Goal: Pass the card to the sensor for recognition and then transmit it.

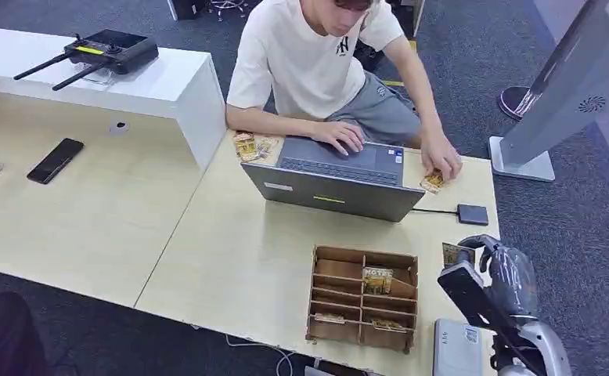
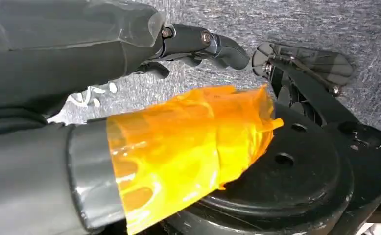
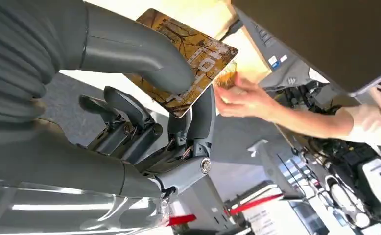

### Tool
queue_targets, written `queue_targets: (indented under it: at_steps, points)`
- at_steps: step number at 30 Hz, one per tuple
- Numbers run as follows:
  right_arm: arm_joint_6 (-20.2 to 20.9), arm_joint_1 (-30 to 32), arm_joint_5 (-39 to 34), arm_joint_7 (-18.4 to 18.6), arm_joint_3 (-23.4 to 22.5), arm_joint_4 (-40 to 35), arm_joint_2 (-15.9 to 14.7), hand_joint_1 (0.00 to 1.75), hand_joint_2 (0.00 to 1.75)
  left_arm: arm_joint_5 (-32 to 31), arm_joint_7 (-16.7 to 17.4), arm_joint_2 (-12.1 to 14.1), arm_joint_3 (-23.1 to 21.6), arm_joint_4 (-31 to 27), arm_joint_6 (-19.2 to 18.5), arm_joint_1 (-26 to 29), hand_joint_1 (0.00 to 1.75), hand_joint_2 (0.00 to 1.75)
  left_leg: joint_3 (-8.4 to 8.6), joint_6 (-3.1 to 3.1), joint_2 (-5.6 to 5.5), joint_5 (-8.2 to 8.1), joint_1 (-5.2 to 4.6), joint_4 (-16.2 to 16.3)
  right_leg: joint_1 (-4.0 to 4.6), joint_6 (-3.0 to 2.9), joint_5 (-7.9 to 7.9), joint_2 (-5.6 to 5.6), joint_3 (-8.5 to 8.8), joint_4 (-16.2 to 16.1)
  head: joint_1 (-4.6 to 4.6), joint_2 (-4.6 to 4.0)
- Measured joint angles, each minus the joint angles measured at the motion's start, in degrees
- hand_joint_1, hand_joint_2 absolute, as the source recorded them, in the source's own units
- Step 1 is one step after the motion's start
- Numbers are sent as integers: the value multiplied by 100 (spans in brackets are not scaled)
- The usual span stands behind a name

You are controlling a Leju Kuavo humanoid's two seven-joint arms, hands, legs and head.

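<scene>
Card (image 3: pixel 188 61) pinched in the right hand (image 1: pixel 499 270), held up above the desk's (image 1: pixel 231 258) right edge.

Between hand and person stand an open grey laptop (image 1: pixel 340 180) and a small dark sensor box (image 1: pixel 472 214) on a cable; the person's hand (image 1: pixel 441 164) rests on loose cards (image 1: pixel 432 182) beside it. A wooden slotted organiser (image 1: pixel 362 298) just left of the right hand holds more cards, one reading "HOTEL". The held card is brown-gold with a tree pattern and pale lettering (partly covered by the thumb (image 3: pixel 130 49)). A phone (image 1: pixel 55 160) lies far left. The left hand (image 2: pixel 188 44) hangs over carpet, fingers apart, holding nothing.
</scene>
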Motion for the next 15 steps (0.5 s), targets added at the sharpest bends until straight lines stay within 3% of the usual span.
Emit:
queue_targets:
  at_steps: [15]
  points:
    - [520,81,-546,396,-111,-74,-199,175,175,380,221,-42,92,0,15,-77,0,0,0,0,0,0,0,0,0,0,0,0,0,0,0,0]
